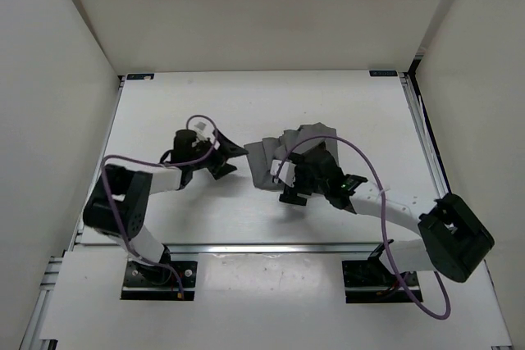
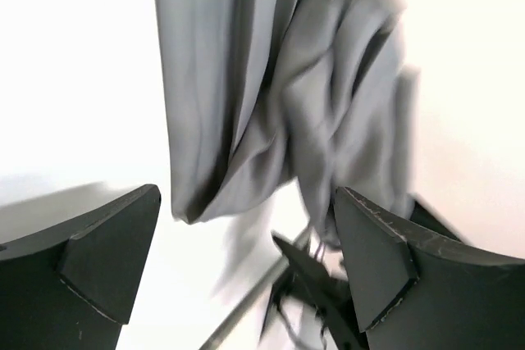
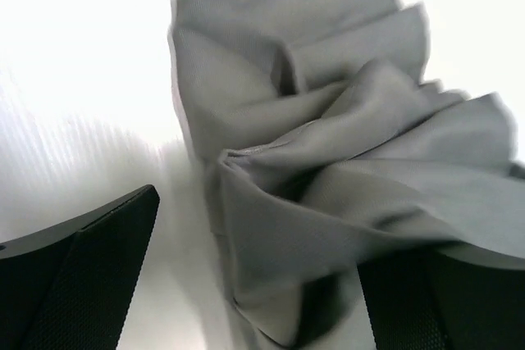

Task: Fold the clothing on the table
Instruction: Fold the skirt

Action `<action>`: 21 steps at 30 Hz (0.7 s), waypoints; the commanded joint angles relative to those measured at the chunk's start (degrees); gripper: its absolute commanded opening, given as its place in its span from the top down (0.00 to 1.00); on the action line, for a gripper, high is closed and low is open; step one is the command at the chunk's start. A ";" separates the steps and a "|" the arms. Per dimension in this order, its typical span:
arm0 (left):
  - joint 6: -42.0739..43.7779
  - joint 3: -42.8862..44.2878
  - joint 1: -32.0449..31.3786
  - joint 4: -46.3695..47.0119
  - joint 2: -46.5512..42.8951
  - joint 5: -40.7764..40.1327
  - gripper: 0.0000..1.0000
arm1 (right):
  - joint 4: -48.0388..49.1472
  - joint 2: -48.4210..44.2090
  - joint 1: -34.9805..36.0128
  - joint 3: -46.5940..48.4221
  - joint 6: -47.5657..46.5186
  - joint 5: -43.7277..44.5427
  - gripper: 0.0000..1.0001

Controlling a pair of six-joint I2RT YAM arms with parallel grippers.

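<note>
The right pincer (image 3: 261, 235) and left pincer (image 2: 248, 196) stand apart. The clothing (image 3: 328, 120) (bunched up at 12 o'clock) looks soft and floppy. Best grab an edge.

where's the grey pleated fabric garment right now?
Top view: the grey pleated garment lies crumpled on the white table, slightly right of centre. It is up against the right gripper, with the left gripper just to its left.

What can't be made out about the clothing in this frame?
- Top view: the right gripper covers the near edge of the clothing.
- Left wrist view: blur smears its folds and edges.
- Right wrist view: clothing overlaps one finger; contact unclear.
</note>
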 commanded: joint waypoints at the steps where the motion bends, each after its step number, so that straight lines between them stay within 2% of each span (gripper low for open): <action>1: 4.54 -1.09 5.05 -7.53 -6.37 -2.61 0.02 | 5.36 -7.07 -3.43 1.94 -0.09 -5.39 0.00; 3: 5.06 -0.92 5.77 -7.62 -6.46 -1.82 0.01 | 3.79 -10.84 -5.98 7.28 8.31 -6.37 0.00; 6: 8.91 4.77 1.73 -9.02 -5.32 -2.78 0.01 | -1.20 -13.66 -14.23 13.62 21.23 -8.12 0.00; 8: 12.25 13.97 -3.44 -12.27 -1.12 -3.74 0.01 | -6.48 -14.46 -22.74 15.92 26.87 -12.32 0.00; 10: 16.56 23.18 -7.76 -19.53 3.53 -3.75 0.02 | -12.54 -14.29 -28.11 16.80 31.19 -16.37 0.01; 12: 21.57 31.74 -12.05 -26.40 8.21 -3.75 0.02 | -14.75 -13.94 -33.49 16.19 32.96 -20.06 0.01; 14: 21.59 38.69 -13.21 -29.15 12.42 -2.44 0.01 | -15.81 -13.85 -38.23 15.67 34.11 -24.02 0.02; 16: 19.40 40.21 -13.48 -28.20 14.10 -2.96 0.02 | -18.18 -13.32 -39.39 14.97 33.15 -26.23 0.02; 19: 18.68 42.84 -14.36 -28.80 15.86 -2.52 0.01 | -18.46 -14.19 -37.73 12.51 32.44 -24.93 0.02; 21: 19.99 50.71 -15.76 -34.92 17.44 -2.87 0.01 | -17.49 -14.55 -36.24 10.48 32.27 -24.30 0.02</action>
